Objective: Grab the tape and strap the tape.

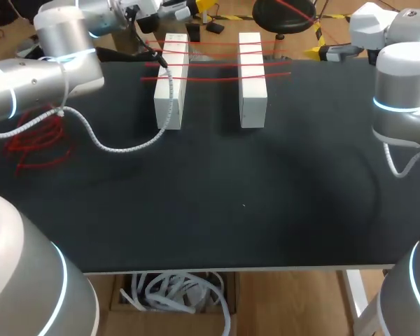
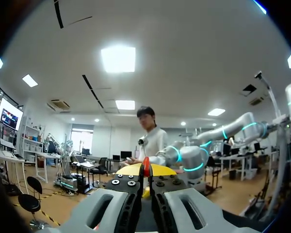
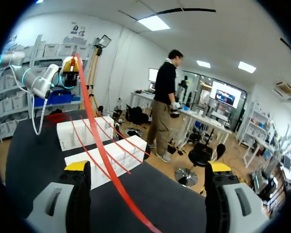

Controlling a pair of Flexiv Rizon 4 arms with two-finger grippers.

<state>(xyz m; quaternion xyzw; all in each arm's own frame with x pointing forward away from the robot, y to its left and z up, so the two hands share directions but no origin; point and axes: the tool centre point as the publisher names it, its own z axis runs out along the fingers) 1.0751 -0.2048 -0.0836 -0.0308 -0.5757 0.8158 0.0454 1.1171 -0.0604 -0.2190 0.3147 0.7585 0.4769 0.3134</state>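
Starting with the head view, the left claw [image 1: 196, 8] sits at the far edge of the table [image 1: 266, 196], beyond the two white blocks [image 1: 252, 91]. The right claw [image 1: 320, 50] sits off the far right corner. A thin run of the tape [image 1: 294, 10] shows between them. Several strapped strands [image 1: 217, 59] already cross both blocks, and a loose red heap [image 1: 38, 140] lies well apart, under the left arm.

In the left wrist view, the left claw [image 2: 146, 170] is pinched closed on the tape [image 2: 146, 164], whose red edge stands up between the two yellow tips. Where it runs ahead of the claw I cannot tell from here.

In the right wrist view, the right claw [image 3: 148, 167] is spread wide and holds nothing. The tape [image 3: 98, 143] hangs from the left claw far ahead and comes back as one long line. It passes through the gap between the fingers, close beside the finger on the blocks' side, and seems to touch neither.

My judgement is that the next move turns on this alignment. The strand's long axis runs lengthwise through the right claw's gap, so closing should catch it, though it is off-centre there.
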